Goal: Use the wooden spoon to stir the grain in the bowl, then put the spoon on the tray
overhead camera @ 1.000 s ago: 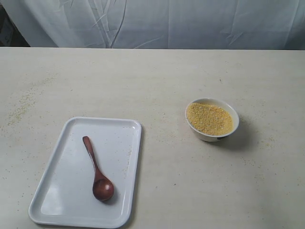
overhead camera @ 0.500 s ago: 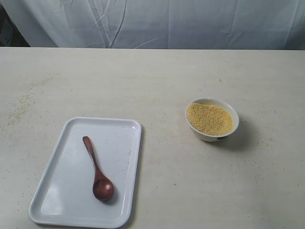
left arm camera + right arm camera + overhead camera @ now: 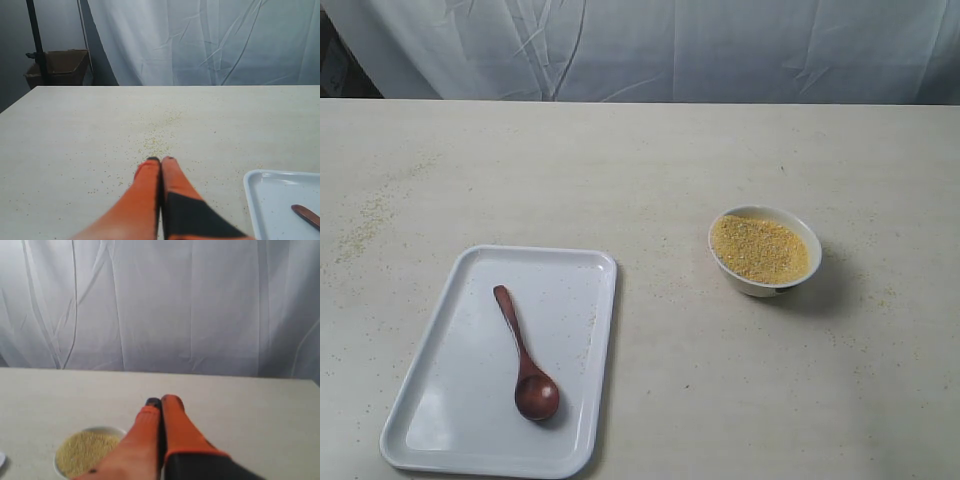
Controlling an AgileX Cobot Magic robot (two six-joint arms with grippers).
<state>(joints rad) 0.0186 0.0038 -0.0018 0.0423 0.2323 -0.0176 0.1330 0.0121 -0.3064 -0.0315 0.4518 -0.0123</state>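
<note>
The dark reddish-brown wooden spoon [image 3: 524,357] lies on the large white tray [image 3: 440,400] at the lower left of the exterior view, scoop toward the front. The small white bowl [image 3: 767,285] stands to the right, filled with a mound of yellow grain [image 3: 759,248]. Neither gripper shows in the exterior view. In the left wrist view my left gripper [image 3: 161,160] is shut and empty above the table, with the tray's corner [image 3: 255,190] and the spoon's handle tip [image 3: 306,215] off to one side. My right gripper [image 3: 161,401] is shut and empty, the bowl [image 3: 102,430] with its grain [image 3: 85,450] beside it.
Loose grain [image 3: 365,225] is scattered over the pale table at the far left, also seen as specks [image 3: 160,137] ahead of the left gripper. A white curtain [image 3: 650,45] hangs behind the table. A brown box [image 3: 57,67] stands past the table's edge.
</note>
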